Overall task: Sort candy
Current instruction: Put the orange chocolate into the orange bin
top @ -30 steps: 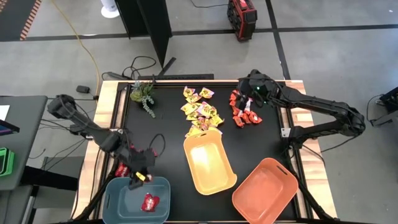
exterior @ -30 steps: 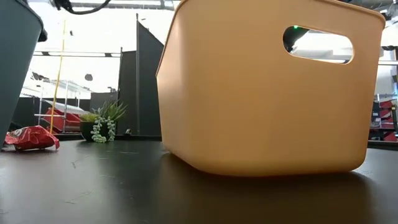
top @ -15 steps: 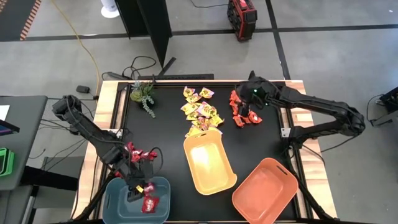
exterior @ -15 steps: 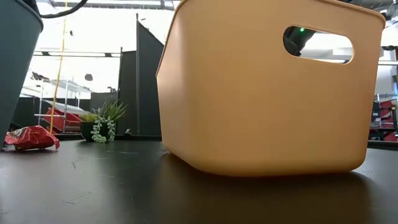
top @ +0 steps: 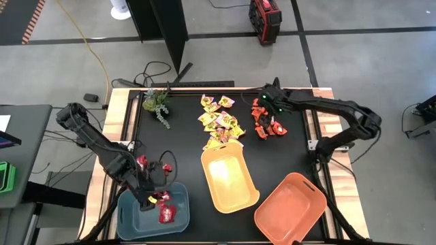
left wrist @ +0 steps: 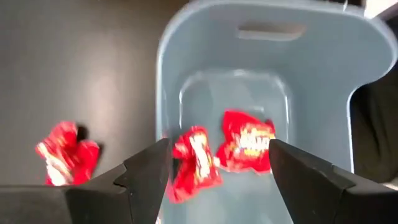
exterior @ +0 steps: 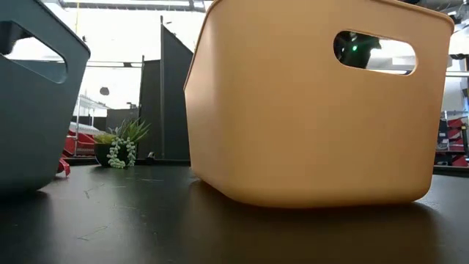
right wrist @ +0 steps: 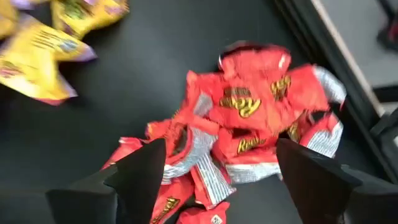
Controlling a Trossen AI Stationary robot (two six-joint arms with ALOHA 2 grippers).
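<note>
Red foil, crinkled and shiny: 2 deep red candies (left wrist: 224,152) lie inside the blue-grey bin (top: 129,211), directly below my left gripper (top: 151,197), whose fingers are spread with nothing between them. 2 more deep red pieces sit on the black table (top: 184,122) just beyond the bin; their print is too blurred to read.

My right gripper (top: 266,116) hangs over the orange-red pile (right wrist: 249,124) at the table's far right side, fingers spread, gripping nothing. These wrappers are orange-red with silvery-white crimped ends and yellow lettering; "Reese's" reads on at least 2 of them.

Yellow candies with pink marks (top: 219,119) form a loose cluster at the far middle of the table, just beyond the yellow bin (top: 228,178). Their writing is not legible. An orange bin (top: 289,207) stands at the near right; neither shows any candy inside.
</note>
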